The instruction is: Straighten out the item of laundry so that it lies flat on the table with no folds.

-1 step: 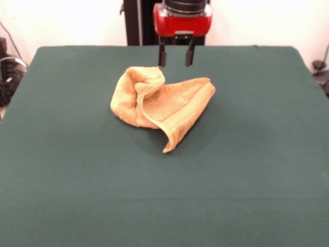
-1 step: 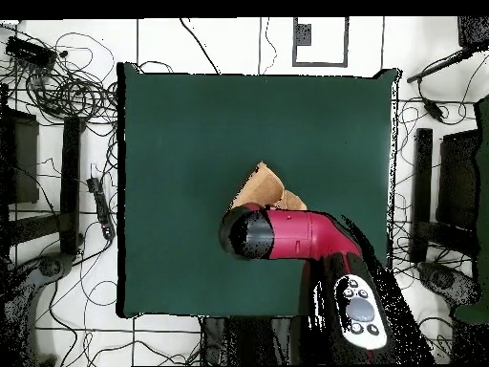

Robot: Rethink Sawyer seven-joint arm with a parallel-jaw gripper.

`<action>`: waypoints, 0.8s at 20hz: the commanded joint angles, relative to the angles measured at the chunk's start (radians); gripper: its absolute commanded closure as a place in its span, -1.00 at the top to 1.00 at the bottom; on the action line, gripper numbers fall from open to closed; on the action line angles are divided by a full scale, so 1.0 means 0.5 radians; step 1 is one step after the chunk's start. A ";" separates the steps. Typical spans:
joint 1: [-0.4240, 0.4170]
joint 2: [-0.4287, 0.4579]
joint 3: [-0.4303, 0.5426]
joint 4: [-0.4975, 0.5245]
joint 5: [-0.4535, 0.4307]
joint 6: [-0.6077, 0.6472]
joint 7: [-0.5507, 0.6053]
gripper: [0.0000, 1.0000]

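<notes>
My gripper (image 1: 176, 56) hangs with its two fingers apart and empty, just above the far edge of the towel (image 1: 160, 104), not touching it. From left to right the towel shows a rounded bunched lump, then a raised fold running down its middle, then a ribbed band ending in a point toward the near side. It sits crumpled near the middle of the table (image 1: 61, 170). I judge this the approach before a grasp: next I must descend onto the upper fold and close on a single layer.
</notes>
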 commanded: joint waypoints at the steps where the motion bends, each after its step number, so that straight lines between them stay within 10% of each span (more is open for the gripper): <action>1: -0.072 0.189 0.322 -0.022 -0.179 0.059 -0.252 1.00; 16: -0.136 0.165 0.481 -0.065 -0.461 0.170 -0.284 1.00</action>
